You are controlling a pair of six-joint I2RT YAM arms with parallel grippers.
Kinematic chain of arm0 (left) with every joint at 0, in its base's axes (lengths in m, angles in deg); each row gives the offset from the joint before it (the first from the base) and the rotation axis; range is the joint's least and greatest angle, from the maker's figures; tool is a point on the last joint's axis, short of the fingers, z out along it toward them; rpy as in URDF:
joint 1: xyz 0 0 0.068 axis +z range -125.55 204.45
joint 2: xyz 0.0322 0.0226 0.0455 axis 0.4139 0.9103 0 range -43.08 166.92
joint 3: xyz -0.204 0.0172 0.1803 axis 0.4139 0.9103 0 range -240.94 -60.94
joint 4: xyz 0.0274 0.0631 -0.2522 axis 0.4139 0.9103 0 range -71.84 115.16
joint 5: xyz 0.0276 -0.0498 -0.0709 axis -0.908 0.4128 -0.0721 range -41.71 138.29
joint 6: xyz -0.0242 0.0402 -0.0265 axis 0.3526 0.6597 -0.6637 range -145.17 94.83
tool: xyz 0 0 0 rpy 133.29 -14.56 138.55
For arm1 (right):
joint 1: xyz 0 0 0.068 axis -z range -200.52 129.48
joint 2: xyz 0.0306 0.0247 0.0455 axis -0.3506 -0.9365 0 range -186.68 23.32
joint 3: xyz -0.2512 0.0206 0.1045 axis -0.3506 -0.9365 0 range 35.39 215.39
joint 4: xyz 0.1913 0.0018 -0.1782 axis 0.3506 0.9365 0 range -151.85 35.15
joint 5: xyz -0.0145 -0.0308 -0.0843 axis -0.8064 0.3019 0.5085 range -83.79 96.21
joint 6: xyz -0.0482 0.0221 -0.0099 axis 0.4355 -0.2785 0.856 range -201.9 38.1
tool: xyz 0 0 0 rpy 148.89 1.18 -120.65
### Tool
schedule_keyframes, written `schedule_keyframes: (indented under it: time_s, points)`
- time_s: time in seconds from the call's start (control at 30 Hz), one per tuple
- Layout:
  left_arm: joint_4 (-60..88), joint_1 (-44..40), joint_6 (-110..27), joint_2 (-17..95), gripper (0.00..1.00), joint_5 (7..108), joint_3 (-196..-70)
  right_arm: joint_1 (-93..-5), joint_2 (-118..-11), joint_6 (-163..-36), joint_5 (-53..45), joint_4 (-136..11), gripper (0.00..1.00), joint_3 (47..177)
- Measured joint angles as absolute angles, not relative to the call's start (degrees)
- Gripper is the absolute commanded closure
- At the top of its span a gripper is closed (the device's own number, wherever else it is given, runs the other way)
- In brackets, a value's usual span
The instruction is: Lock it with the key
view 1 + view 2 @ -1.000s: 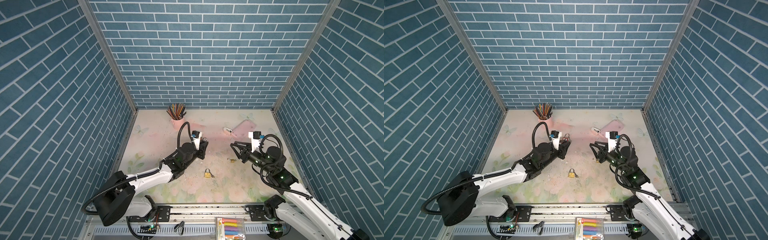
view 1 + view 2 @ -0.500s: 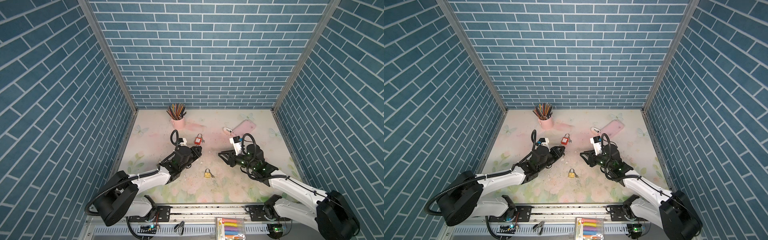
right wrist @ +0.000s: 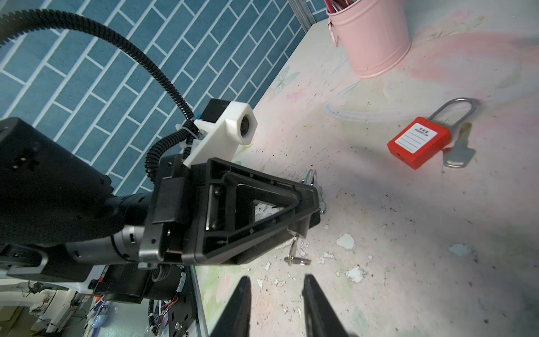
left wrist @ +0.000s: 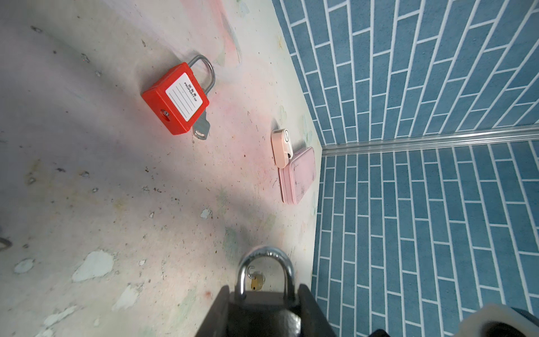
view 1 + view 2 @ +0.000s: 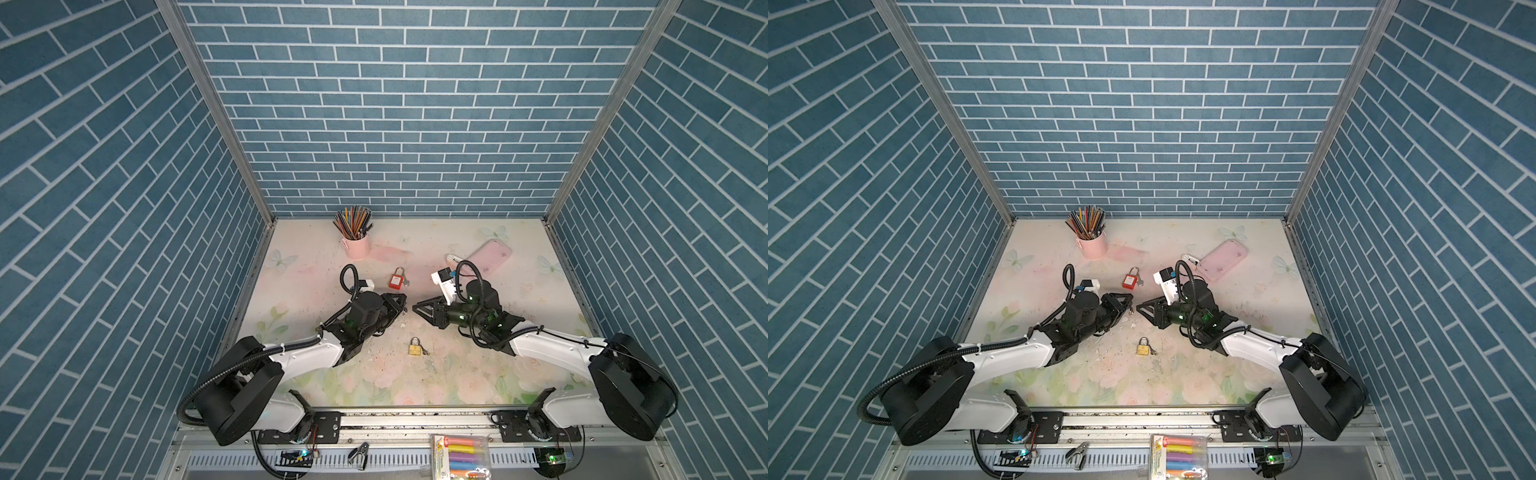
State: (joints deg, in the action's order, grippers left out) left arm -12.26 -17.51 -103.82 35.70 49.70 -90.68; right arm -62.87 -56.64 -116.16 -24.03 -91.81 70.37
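1. Table (image 5: 519,357): floral top, scuffed and flecked, walled in by blue brick panels. Everything you work with lies on or over it.
2. Left gripper (image 5: 402,304): on the left in both top views, low over the middle of the table. It is clamped on the held padlock.
3. Right gripper (image 3: 277,303): faces the left gripper tip to tip, near it but apart. Its fingers (image 3: 243,306) stand parted, and you see only bare table between them.
4. Pink case (image 5: 490,256): lies flat toward the back right corner.
5. Pink bucket (image 5: 356,248): upright at the back, packed with pencils (image 5: 353,220).
6. Red padlock (image 4: 176,102): lies flat with its white label up, between the bucket and the grippers. A flat key (image 4: 201,128) lies against its side.
7. Held padlock (image 4: 262,318): this is your task piece. Its dark body is pinched in the left gripper, and its steel shackle (image 4: 264,251) juts past the tips. You cannot tell from these views whether the shackle is latched.
8. Brass padlock (image 5: 414,347): lies flat, nearer the front edge than either gripper and touching neither.
9. White device (image 4: 282,146): butted against one end of the pink case.
10. Ringed key (image 3: 293,251): hangs below the left gripper's tips at the held padlock's base. It is just ahead of your right fingers and not touched by them.
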Motion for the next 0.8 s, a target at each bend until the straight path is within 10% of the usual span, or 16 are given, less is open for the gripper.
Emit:
schedule_keyframes:
  time_s: [0.8]
  points:
    - [-12.5, -17.1, -104.2, 35.7, 1.0, 49.9, -90.7, -65.1, -64.4, -116.1, -24.6, -92.5, 0.86, 74.3]
